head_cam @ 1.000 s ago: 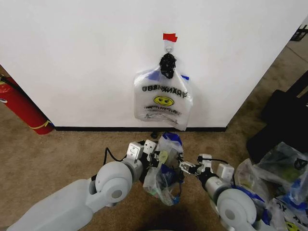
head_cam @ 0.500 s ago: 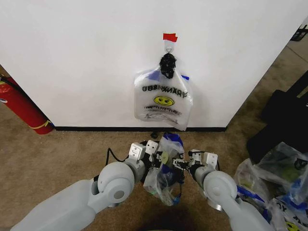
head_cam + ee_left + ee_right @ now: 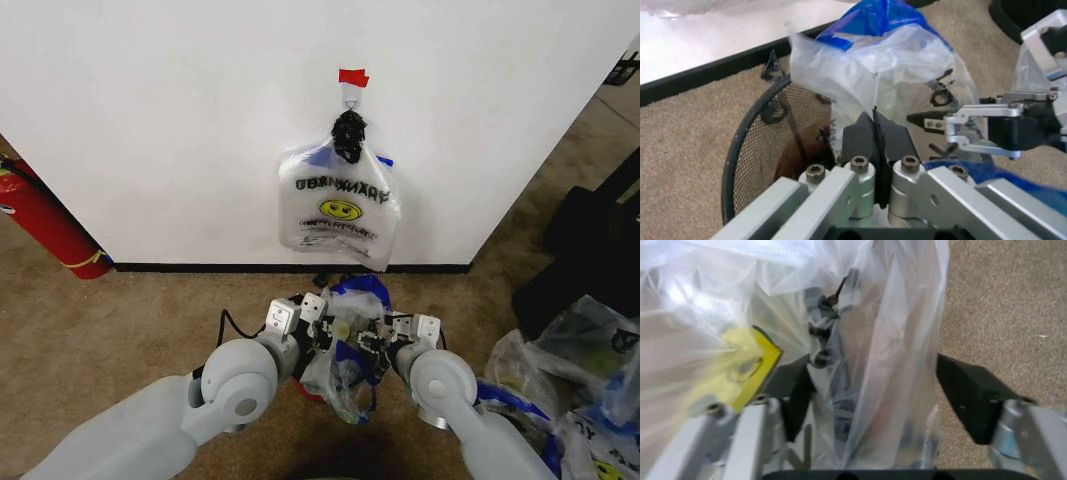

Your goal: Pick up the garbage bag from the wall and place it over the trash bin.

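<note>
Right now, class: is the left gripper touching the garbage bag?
Touching. In the left wrist view, the left gripper has its black fingers shut together on a fold of the garbage bag, above the trash bin.

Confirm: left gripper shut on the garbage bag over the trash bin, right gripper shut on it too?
Not quite. The right gripper is open: the right wrist view shows its jaws spread, with a fold of the garbage bag between them. The rest holds: in the left wrist view, the left gripper is shut on the bag over the trash bin.
</note>
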Robot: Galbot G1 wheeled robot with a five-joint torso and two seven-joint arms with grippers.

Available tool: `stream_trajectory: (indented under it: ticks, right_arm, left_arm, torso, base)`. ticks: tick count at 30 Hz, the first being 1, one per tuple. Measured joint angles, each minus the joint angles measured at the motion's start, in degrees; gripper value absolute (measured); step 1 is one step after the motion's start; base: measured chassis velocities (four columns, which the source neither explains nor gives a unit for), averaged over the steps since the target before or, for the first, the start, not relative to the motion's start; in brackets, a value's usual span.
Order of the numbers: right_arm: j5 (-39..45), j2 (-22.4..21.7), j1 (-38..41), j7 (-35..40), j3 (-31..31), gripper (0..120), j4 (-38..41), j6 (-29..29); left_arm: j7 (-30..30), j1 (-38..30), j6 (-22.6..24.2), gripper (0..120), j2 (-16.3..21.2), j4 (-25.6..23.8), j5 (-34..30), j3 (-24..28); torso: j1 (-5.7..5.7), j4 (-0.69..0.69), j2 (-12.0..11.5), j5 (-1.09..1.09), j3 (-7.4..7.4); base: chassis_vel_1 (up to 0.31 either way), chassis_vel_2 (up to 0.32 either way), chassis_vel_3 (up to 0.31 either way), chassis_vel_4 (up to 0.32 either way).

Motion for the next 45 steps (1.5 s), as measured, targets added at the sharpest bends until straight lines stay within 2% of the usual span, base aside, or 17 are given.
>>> stream_trajectory:
  ticks: [4, 6, 11, 13, 17, 33, 38, 42, 45]
  right_arm:
    - [0.34, 0.41, -0.33, 0.00, 0.61, 44, 0.33, 0.30]
    - [0.37, 0.49, -0.44, -0.01, 0.80, 41, 0.40, 0.35]
    - [0.49, 1.46, -1.33, -0.40, 2.16, 19, 0.51, 0.69]
    - [0.44, 1.80, -1.61, -0.58, 2.42, 16, 0.55, 0.81]
    - [-0.37, 2.94, -2.84, -1.43, 3.34, 0, 0.85, 1.37]
    - [-4.12, 3.39, -8.25, -6.82, 6.55, 0, 3.11, 2.86]
    - [-4.69, 2.72, -10.58, -8.68, 8.36, 0, 4.53, 3.52]
    - [-4.72, 1.93, -12.60, -11.17, 10.25, 0, 6.24, 3.78]
    - [-4.59, 1.19, -14.93, -12.00, 12.11, 0, 7.89, 4.16]
  left_arm:
    - [0.03, 0.32, -0.05, 0, 0.23, 0.07, 0.38, -0.02]
    - [0.06, 0.36, -0.05, 0, 0.31, 0.07, 0.45, -0.02]
    - [0.43, 0.77, -0.10, 0, 0.78, -0.07, 1.22, -0.09]
    - [0.48, 0.87, -0.13, 0, 0.82, -0.11, 1.40, -0.14]
    - [1.13, 1.20, -0.48, 0, 1.28, -0.14, 2.58, -0.37]
    - [3.04, 0.67, -1.07, 0, 5.15, -0.97, 2.65, -2.67]
    - [3.48, 0.11, -1.41, 0, 7.31, -0.25, 0.02, -3.71]
    - [4.69, -0.40, -1.61, 0, 8.53, 1.44, -0.17, -3.79]
    - [6.00, -0.94, -1.81, 0, 8.48, 4.77, 1.05, -3.77]
  torso:
    - [0.00, 0.00, 0.00, 0.00, 0.00]
    - [0.00, 0.00, 0.00, 0.00, 0.00]
    - [0.00, 0.00, 0.00, 0.00, 0.00]
    - [0.00, 0.01, 0.00, 0.00, 0.00]
    - [0.00, 0.00, 0.00, 0.01, 0.00]
    - [0.00, 0.00, 0.00, 0.00, 0.00]
    - [0.00, 0.00, 0.01, 0.00, 0.00]
    - [0.00, 0.01, 0.01, 0.00, 0.00]
    - [0.00, 0.00, 0.01, 0.00, 0.00]
  base:
    - [0.000, 0.000, 0.000, 0.000]
    - [0.000, 0.000, 0.000, 0.000]
    - [0.000, 0.000, 0.000, 0.000]
    - [0.000, 0.000, 0.000, 0.000]
    - [0.000, 0.000, 0.000, 0.000]
    - [0.000, 0.000, 0.000, 0.000]
    - [0.000, 0.000, 0.000, 0.000]
    - [0.000, 0.000, 0.000, 0.000]
    - [0.000, 0.000, 0.000, 0.000]
